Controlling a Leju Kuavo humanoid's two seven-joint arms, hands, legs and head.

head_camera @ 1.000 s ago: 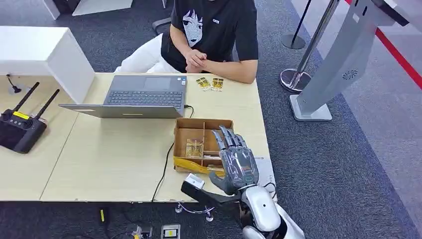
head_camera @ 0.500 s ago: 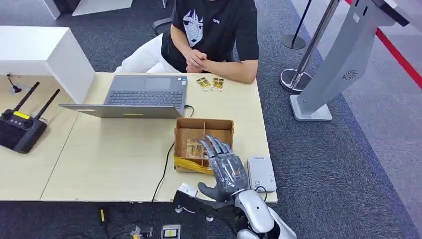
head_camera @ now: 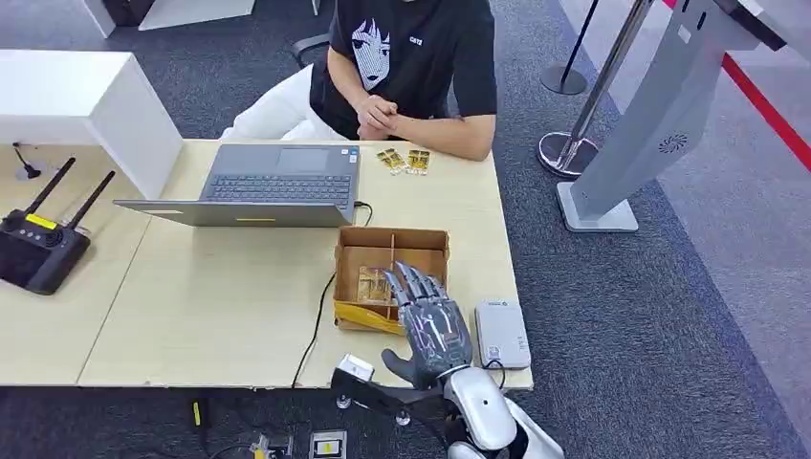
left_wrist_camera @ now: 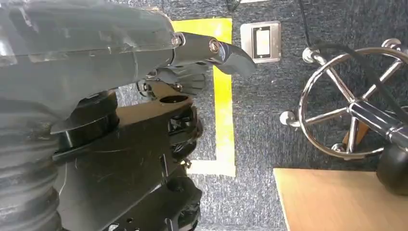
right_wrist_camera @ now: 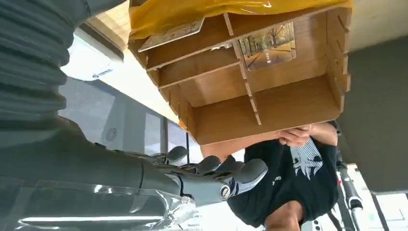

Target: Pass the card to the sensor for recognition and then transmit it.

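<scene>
- Head view: the task looks barely begun. The right hand (head_camera: 430, 325) hovers over the near side of the cardboard divider box (head_camera: 390, 277), fingers spread and straight, holding nothing. A card (head_camera: 373, 284) with a yellowish printed picture lies in a near-left cell of the box, just ahead of the fingertips, not yet picked up. The card reader (head_camera: 502, 334), a flat pale-grey rounded slab, lies on the light wood-grain table (head_camera: 220, 296) just right of the box. Recognition and the handover are still to come. Beyond the box, a grey laptop (head_camera: 277, 182), two small gold printed cards, and a seated person (head_camera: 406, 67) in a black printed shirt with clasped hands.
- Left wrist view: the left hand (left_wrist_camera: 192, 57), matt grey plastic with dark fingers, hangs over dark carpet with a yellow floor marking; fingers loosely extended and empty. A chrome chair base (left_wrist_camera: 351, 103) stands nearby.
- Right wrist view: the box's thin brown slotted partitions show plainly, with glossy yellow tape on one wall. The card (right_wrist_camera: 267, 45), bearing an autumn avenue photograph, lies flat in its cell. The open hand's fingertips (right_wrist_camera: 240, 175) are apart from the box.
</scene>
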